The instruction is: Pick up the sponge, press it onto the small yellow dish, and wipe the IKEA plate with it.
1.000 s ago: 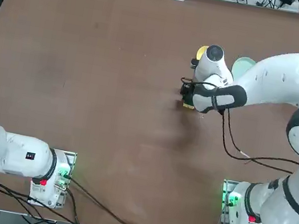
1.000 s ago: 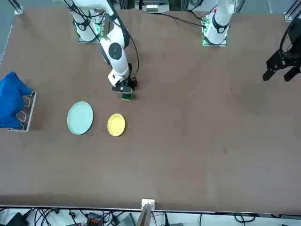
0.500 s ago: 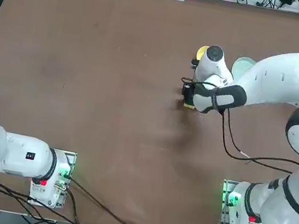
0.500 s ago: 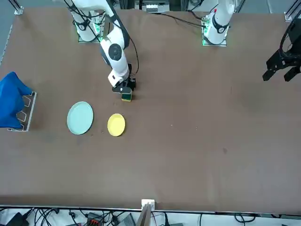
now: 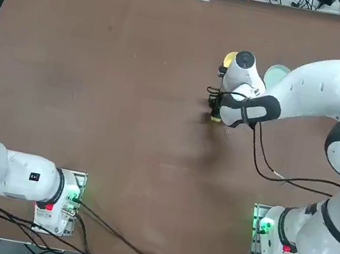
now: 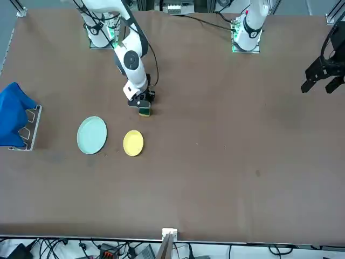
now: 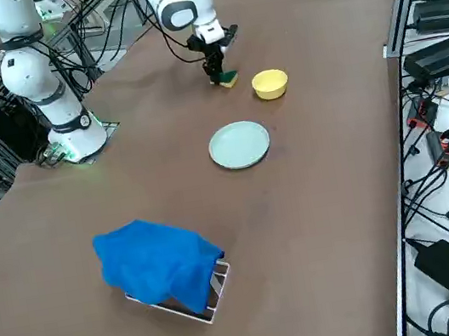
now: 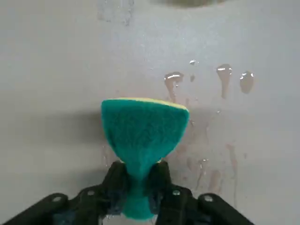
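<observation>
Near the small round yellow dish (image 6: 133,143), right gripper (image 8: 138,180) pinched tight on the green-topped foam sponge (image 8: 143,133). Well apart from every edge of the brown table (image 5: 130,93); open surface all round.

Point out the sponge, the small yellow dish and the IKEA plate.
sponge (image 8: 143,129): right wrist view, middle of its green scouring face, pinched by the right tool.
small yellow dish (image 6: 133,143): front view, centre of the dish.
IKEA plate (image 7: 239,145): right side view, centre of its flat face.

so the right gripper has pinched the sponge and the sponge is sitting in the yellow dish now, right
Not quite. The right gripper is shut on the sponge, but the sponge is not in the small yellow dish. The front view shows it apart from the dish, over the bare table.
</observation>
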